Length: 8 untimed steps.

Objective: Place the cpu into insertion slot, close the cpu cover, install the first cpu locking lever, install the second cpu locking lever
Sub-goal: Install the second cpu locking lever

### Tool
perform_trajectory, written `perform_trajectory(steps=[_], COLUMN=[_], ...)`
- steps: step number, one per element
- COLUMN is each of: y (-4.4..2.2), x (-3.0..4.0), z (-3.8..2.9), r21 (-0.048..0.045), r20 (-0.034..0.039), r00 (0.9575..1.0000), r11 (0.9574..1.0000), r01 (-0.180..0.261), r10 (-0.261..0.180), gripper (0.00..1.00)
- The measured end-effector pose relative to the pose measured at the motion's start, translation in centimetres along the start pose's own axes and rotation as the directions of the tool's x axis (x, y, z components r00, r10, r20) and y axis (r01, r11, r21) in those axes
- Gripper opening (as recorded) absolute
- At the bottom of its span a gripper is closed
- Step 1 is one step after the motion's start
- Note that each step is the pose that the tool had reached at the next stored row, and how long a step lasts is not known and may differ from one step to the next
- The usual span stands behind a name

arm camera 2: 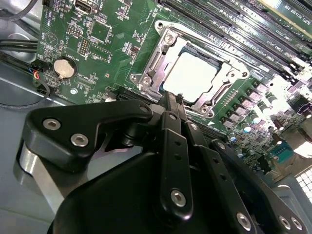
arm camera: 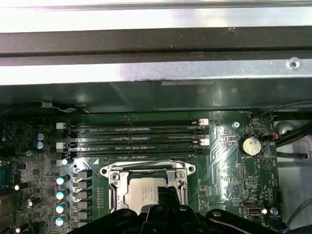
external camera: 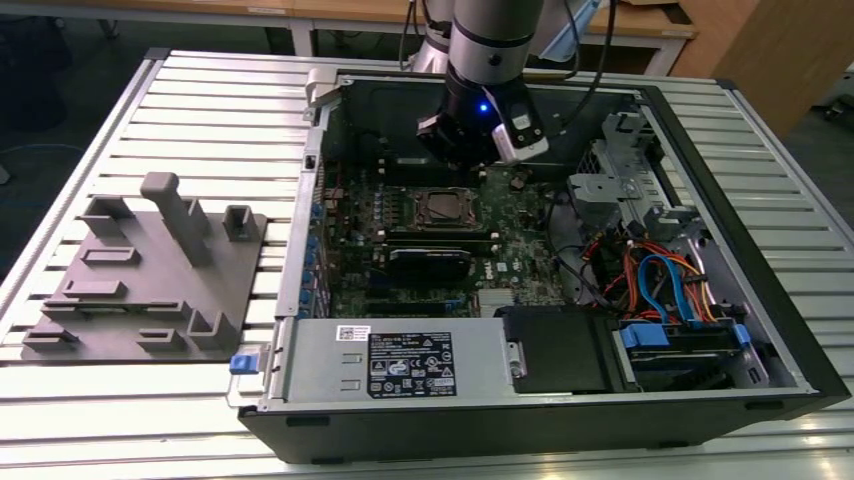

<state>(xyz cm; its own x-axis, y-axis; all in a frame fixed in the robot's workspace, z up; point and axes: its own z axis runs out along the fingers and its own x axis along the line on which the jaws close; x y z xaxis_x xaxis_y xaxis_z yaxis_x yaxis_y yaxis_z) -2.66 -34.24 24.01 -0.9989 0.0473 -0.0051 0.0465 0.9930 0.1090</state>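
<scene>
The cpu (arm camera 2: 189, 75) shows its silvery top in the insertion slot (external camera: 443, 207) on the green motherboard (external camera: 514, 255). The cpu cover (arm camera 2: 155, 56), a thin metal frame, lies flat around it, so the chip shows through its window. My gripper (arm camera 2: 174, 97) is shut, its two thin fingers pressed together with their tips at the edge of the socket frame. In the first wrist view the same gripper (arm camera: 168, 191) overlaps the near side of the cpu (arm camera: 141, 196) and cover (arm camera: 146, 171). In the exterior view the gripper (external camera: 463, 165) hangs just behind the socket. I cannot tell how the locking levers stand.
Long black memory slots (arm camera: 136, 139) run beside the socket, with a coin battery (arm camera: 251, 145) close by. A black card (external camera: 427, 262), a grey power supply (external camera: 400, 362) and coloured cables (external camera: 654, 280) fill the open case. A grey fixture plate (external camera: 147, 270) sits on the exterior view's left.
</scene>
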Motion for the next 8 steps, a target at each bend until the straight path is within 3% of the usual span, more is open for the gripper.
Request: perform_trajectory(steps=[8], y=[0.0], x=[0.0], z=[0.0], r21=[0.0], r20=[-0.0007], r00=[1.0], r11=[1.0], r01=[0.006], r10=[-0.006], gripper=[0.1])
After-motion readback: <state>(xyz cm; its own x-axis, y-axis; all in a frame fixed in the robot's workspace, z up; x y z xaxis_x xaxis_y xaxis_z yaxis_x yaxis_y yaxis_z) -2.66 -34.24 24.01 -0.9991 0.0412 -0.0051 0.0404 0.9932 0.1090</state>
